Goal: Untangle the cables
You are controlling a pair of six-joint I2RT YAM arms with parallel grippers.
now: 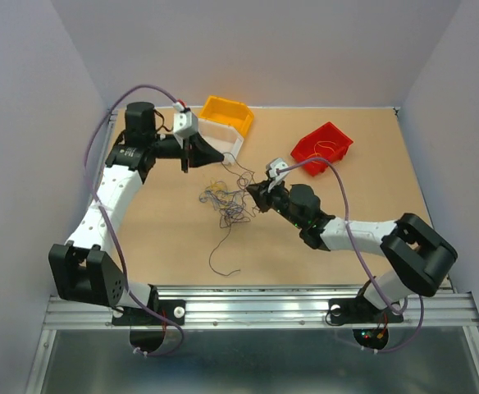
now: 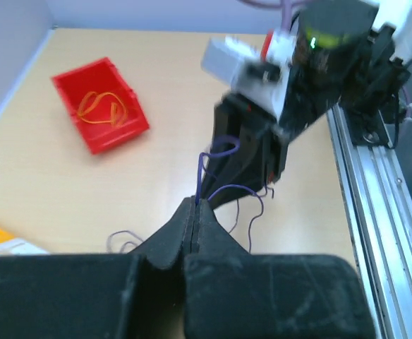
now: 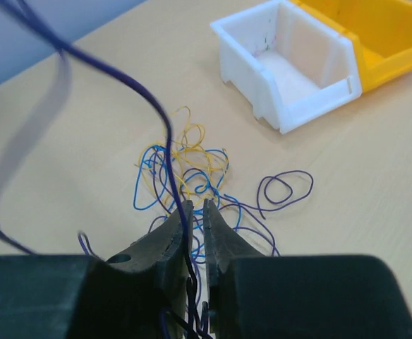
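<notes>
Clamps a hair-thin purple wire (image 2: 200, 176) fully in the left gripper (image 2: 194, 205), held aloft seemingly to draw it free, and straddles it with the barely parted right gripper (image 3: 195, 206) over the purple-blue-yellow wire tangle (image 3: 185, 169) lying on the tan table (image 3: 375, 183) near the white plastic bin (image 3: 315, 106).

The left arm (image 1: 112, 193) is stretched along the left edge of the table (image 1: 379, 172), its wrist turned inward near the far edge. The left gripper (image 2: 194, 203) is pinched tight on one purple cable (image 2: 198, 176). The right arm (image 1: 362, 234) is folded low toward the middle, and the right gripper (image 3: 194, 206) is seen with jaws narrowly parted.
</notes>
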